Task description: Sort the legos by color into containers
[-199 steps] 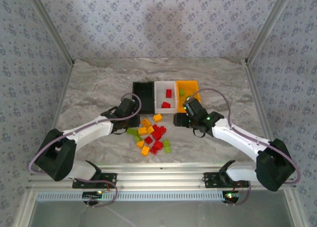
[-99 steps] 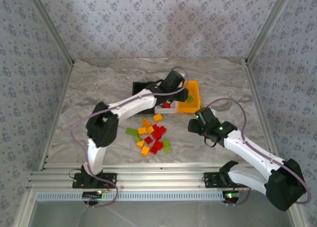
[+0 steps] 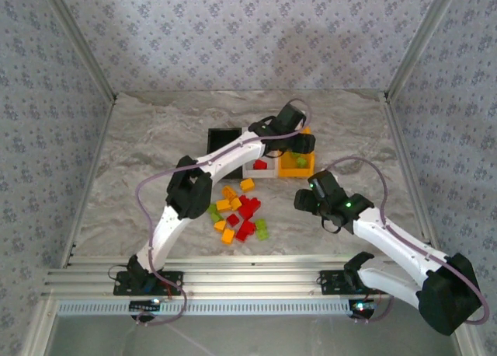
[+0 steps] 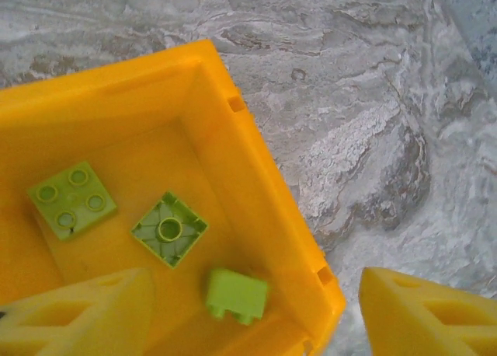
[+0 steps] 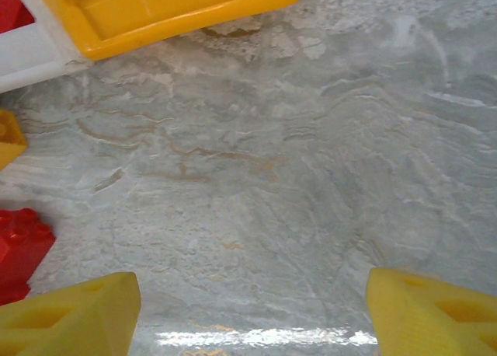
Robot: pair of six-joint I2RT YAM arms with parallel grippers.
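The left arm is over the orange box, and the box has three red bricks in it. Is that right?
Almost. The three bricks in the orange box are light green, not red, as the left wrist view shows. The left end effector is indeed over that box.

**Both end effectors open and empty**

Left arm (image 3: 225, 158) is stretched far forward and across to the right, with the left end effector (image 4: 252, 315) pointing down, yellow fingers spread wide. Right arm (image 3: 388, 232) reaches forward-left at a lower angle; the right end effector (image 5: 250, 317) also faces down, fingers parted, gripping nothing.
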